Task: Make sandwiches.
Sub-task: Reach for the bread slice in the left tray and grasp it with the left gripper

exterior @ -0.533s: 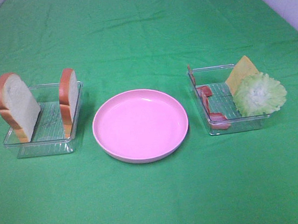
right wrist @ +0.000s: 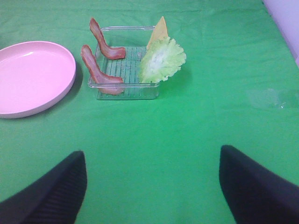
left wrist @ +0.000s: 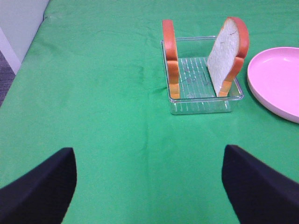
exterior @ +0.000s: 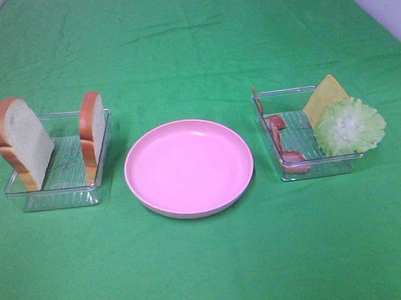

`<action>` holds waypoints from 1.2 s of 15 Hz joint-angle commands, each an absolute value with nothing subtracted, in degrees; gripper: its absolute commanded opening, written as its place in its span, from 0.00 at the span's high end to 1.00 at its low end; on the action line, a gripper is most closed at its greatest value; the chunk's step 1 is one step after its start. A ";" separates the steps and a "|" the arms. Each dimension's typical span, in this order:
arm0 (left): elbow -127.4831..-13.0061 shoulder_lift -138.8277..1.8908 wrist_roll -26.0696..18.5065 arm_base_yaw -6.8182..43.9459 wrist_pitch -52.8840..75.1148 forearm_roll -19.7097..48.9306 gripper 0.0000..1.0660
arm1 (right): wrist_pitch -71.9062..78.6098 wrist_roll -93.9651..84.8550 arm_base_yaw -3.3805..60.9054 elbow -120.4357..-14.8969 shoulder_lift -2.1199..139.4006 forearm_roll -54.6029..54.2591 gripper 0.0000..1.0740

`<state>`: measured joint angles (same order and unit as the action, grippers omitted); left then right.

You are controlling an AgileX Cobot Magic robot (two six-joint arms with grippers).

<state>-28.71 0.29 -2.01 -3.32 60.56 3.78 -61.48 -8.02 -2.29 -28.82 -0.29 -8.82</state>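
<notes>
Green-clothed table (exterior: 207,270), nothing built yet. Neither arm shows in the high view. Each wrist view gives its own pincer only: left gripper (left wrist: 149,191) with jaws wide apart over bare cloth, nothing between them, and right gripper (right wrist: 152,191) likewise spread and empty. Both sit well back from the trays. A round pink plate (exterior: 188,167) sits mid-table, bare. The clear left tray (exterior: 58,194) lies toward the table's left edge, just beside the plate; the clear right tray (exterior: 317,169) lies toward the right edge, near the plate on its other side. The left tray holds two bread slices on edge and well apart. The outer slice (exterior: 22,142) leans out over the wall farthest from the plate, and the inner slice (exterior: 94,132) stands nearly upright at the plate-side wall. In the right tray, frilly lettuce (exterior: 349,125) leans over the outer wall. The yellow cheese slice (exterior: 325,93) stands tilted at the far outer corner, behind and touching the lettuce. Two bacon strips (exterior: 281,146) lie along the plate-side wall with their ends curled upward. My reading is that this is the opening step, with the base slice not yet picked. The next move likely falls to the left gripper: come over a slice's top crust, straddle its thin faces, lift clear of the tray wall, then turn it flat onto the plate. The leaning slice may tip off if nudged.
</notes>
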 commanded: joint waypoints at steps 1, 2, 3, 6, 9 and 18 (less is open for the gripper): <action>-28.53 1.49 -1.60 -3.27 59.82 3.90 0.24 | -60.96 -8.37 -2.58 -28.82 -1.20 -8.94 0.30; -28.53 1.49 -1.60 -3.27 59.82 3.90 0.24 | -60.96 -8.37 -2.58 -28.82 -1.20 -8.94 0.30; -28.53 1.49 -1.60 -3.27 59.82 3.90 0.24 | -60.96 -8.37 -2.58 -28.82 -1.20 -8.94 0.30; -28.53 1.49 -1.60 -3.27 59.82 3.90 0.24 | -60.96 -8.37 -2.58 -28.82 -1.20 -8.94 0.30; -28.53 1.49 -1.60 -3.27 59.82 3.90 0.24 | -60.96 -8.37 -2.58 -28.82 -1.20 -8.94 0.30; -29.16 1.32 -1.60 -3.27 59.07 3.84 0.24 | -60.96 -8.37 -2.58 -28.82 -1.20 -8.94 0.30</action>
<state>-28.76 0.29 -2.01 -3.32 60.28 3.78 -61.48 -8.02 -2.29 -28.82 -0.29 -8.82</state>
